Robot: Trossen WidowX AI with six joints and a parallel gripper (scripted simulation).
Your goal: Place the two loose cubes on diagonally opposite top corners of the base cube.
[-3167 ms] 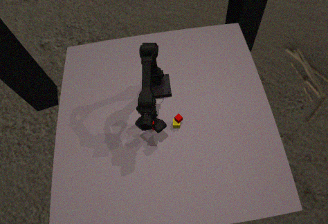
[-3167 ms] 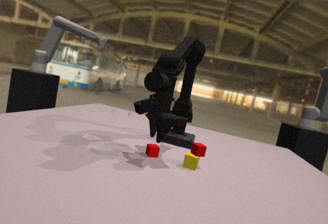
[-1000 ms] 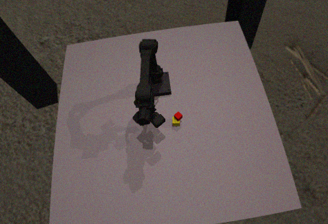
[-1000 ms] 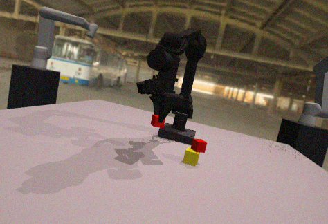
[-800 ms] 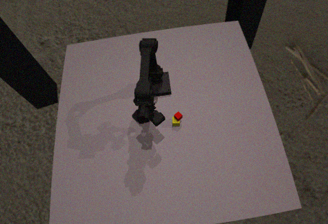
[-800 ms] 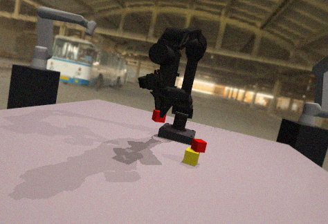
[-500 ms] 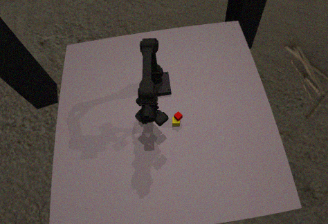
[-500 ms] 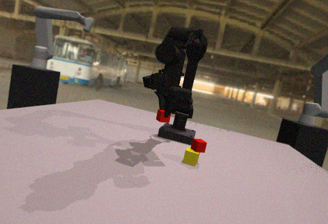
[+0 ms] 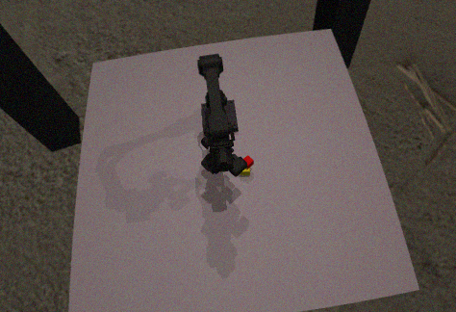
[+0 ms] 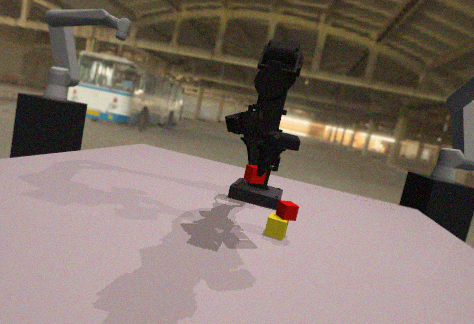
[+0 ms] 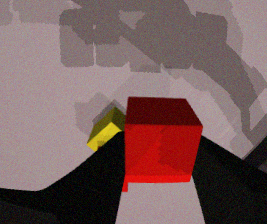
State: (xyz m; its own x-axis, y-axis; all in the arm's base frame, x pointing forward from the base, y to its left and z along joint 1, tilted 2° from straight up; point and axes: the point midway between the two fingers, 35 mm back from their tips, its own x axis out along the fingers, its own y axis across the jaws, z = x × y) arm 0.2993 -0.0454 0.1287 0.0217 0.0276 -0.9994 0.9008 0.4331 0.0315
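Note:
The yellow base cube [image 9: 245,173] [image 10: 276,227] [image 11: 104,136] stands on the table. One red cube [image 9: 248,161] [image 10: 287,210] sits on its top, turned relative to it and overhanging one corner; it looks about level. My gripper [image 10: 255,175] [image 11: 157,140] is shut on the other red cube [image 10: 254,173] [image 11: 156,150]. In the exterior view the held cube is in the air, to the left of and higher in the picture than the two stacked cubes. In the top view the arm hides it. In the wrist view the left finger partly covers the base cube and hides nearly all of the placed cube.
The arm's dark base [image 10: 255,194] stands on the pale table [image 9: 298,239] [image 10: 350,278], behind the cubes in the exterior view. The arm casts broad shadows on the table. Two grey arms [image 10: 64,50] [image 10: 462,123] on black pedestals stand beyond the table.

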